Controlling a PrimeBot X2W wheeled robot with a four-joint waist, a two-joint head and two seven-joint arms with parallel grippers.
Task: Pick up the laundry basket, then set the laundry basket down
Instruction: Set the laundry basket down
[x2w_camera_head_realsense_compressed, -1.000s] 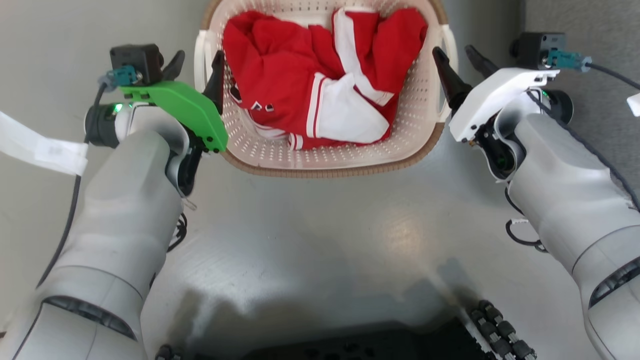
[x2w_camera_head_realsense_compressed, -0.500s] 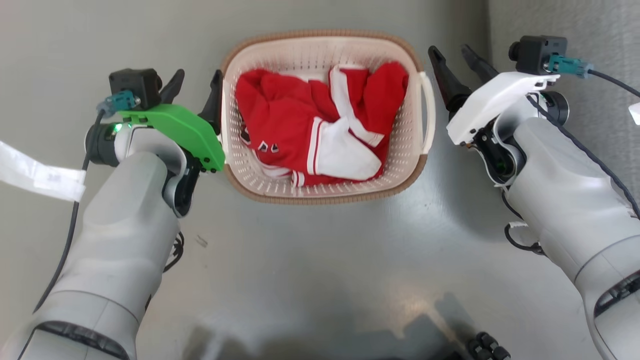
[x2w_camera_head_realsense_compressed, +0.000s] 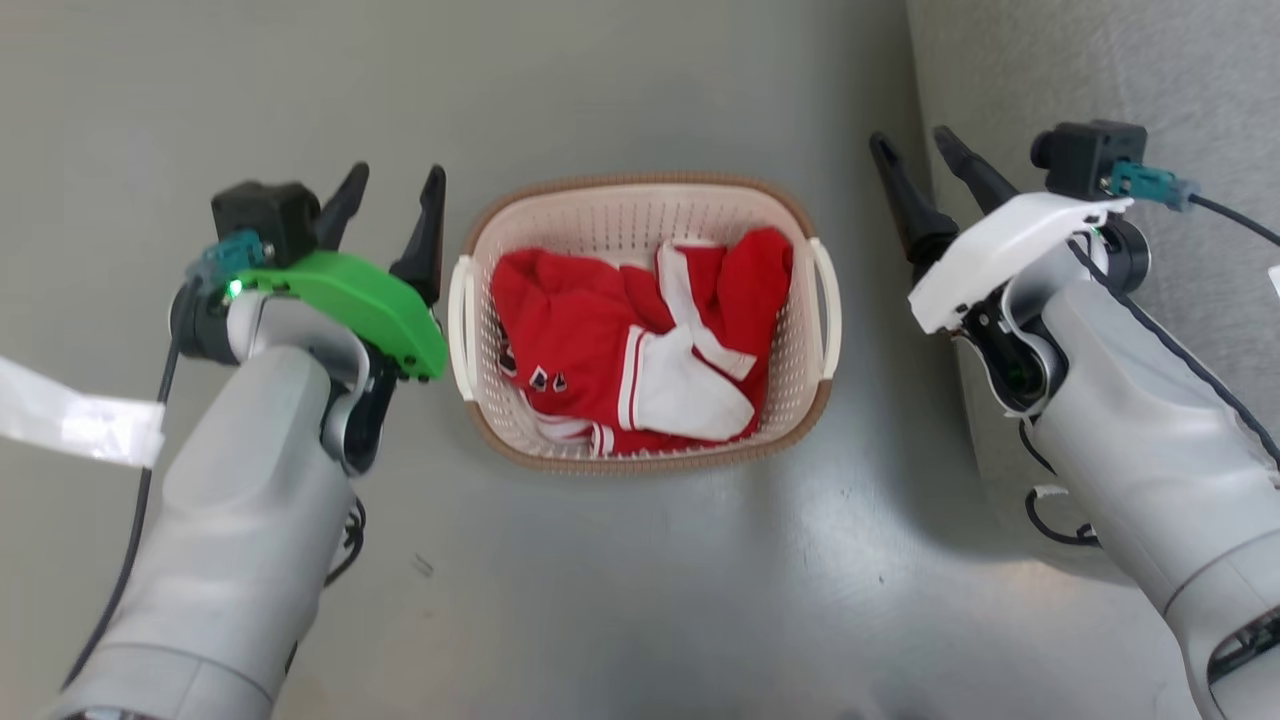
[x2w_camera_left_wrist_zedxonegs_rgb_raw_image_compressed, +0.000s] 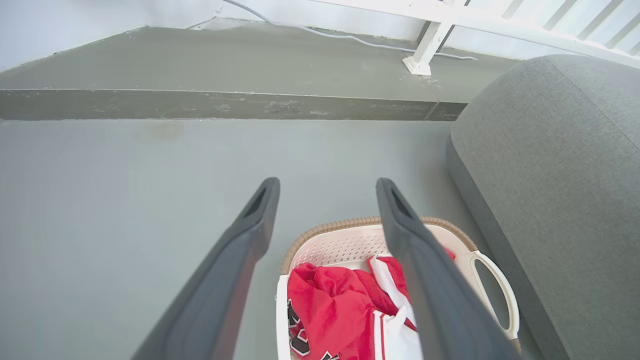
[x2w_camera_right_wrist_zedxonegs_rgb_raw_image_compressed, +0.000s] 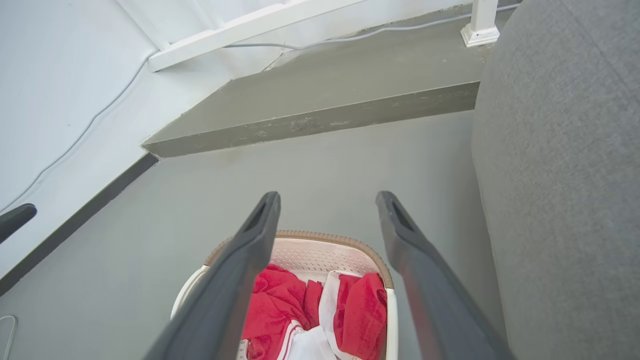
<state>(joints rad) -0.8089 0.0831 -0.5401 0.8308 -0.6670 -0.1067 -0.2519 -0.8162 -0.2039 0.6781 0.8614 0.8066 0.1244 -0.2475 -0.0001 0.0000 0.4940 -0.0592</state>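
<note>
Head view, looking down on a grey floor (x2w_camera_head_realsense_compressed: 640, 600). At the left edge is a white strip (x2w_camera_head_realsense_compressed: 80, 428); what it belongs to is unclear. Next comes the left gripper (x2w_camera_head_realsense_compressed: 397, 175): two dark fingers spread apart, nothing between them. It sits just left of the laundry basket (x2w_camera_head_realsense_compressed: 640, 184) and clear of it, with no contact at the left handle (x2w_camera_head_realsense_compressed: 460, 330).

Centre: the basket stands upright on the floor between the two arms. Red-and-white clothing (x2w_camera_head_realsense_compressed: 590, 330) is bunched inside, below the brown rim. The right handle (x2w_camera_head_realsense_compressed: 829, 310) is likewise free.

Right: the right gripper (x2w_camera_head_realsense_compressed: 910, 140) has its fingers apart and is empty. It is further from the basket than the left one, with bare floor between. Beyond it a grey upholstered seat (x2w_camera_head_realsense_compressed: 1100, 60) takes the right side, and the right forearm overlaps its edge.

Left wrist view: looks down past spread fingers onto the basket's far rim and right handle, so that gripper seems to sit above handle height. Right wrist view is much the same, with the basket low between its fingers. A low step (x2w_camera_left_wrist_zedxonegs_rgb_raw_image_compressed: 200, 104) crosses the floor further off.

Progress, judged: the basket rests on the floor and neither gripper has it. That fits either end of the job, lift not begun or set-down finished. The open grippers have risen away from beside the handles, which points to the set-down being finished. Nothing is left.
</note>
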